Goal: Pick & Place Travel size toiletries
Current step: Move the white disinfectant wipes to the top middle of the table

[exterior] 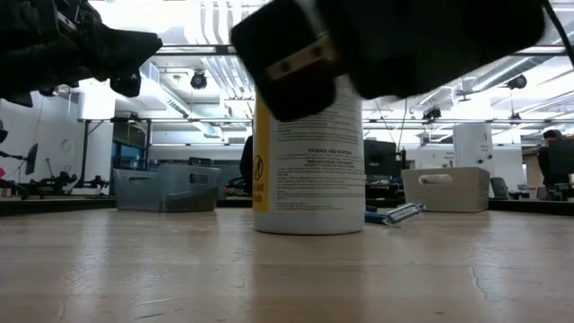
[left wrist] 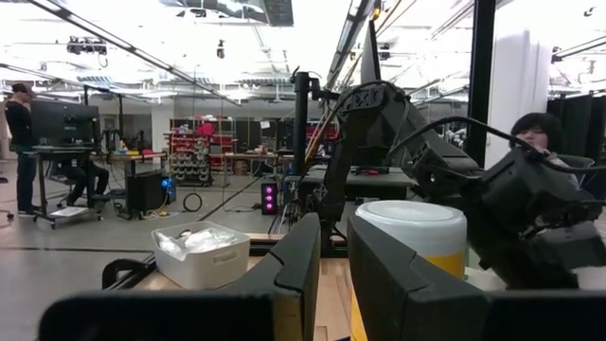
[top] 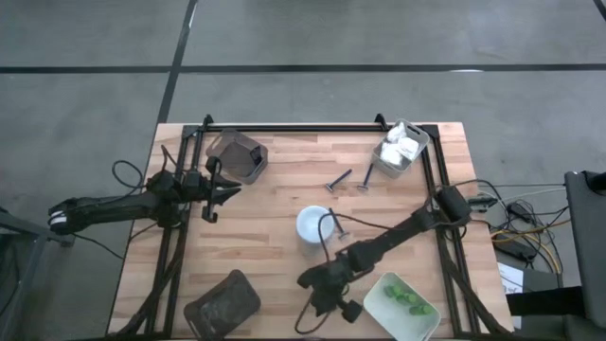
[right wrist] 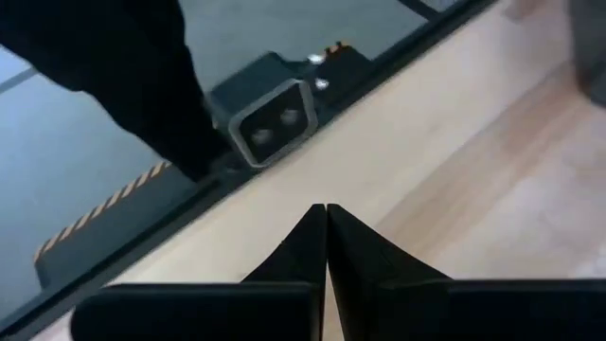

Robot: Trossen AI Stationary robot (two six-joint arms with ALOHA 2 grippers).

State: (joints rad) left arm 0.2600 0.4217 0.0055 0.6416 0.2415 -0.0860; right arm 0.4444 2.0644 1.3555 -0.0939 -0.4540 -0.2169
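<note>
The yellow white-capped bottle (top: 312, 224) (exterior: 309, 152) stands upright on its base at mid-table. One razor (top: 337, 229) lies beside it, and two more razors (top: 338, 180) (top: 365, 178) lie farther back. White packets (top: 402, 147) fill the pale tray (top: 383, 163) at the far right. Green pieces (top: 405, 298) lie in the pale tray (top: 379, 305) at the near right. My right gripper (top: 315, 308) (right wrist: 326, 220) is shut and holds nothing, slanting down over the table's near edge. My left gripper (top: 227, 194) (left wrist: 333, 256) waits at the left, slightly open with nothing between its fingers.
A dark tray (top: 237, 156) stands at the far left and another (top: 222, 301) at the near left. A small camera box (right wrist: 275, 118) sits on the table's near edge right ahead of my right gripper. Bare wood lies between the bottle and the left arm.
</note>
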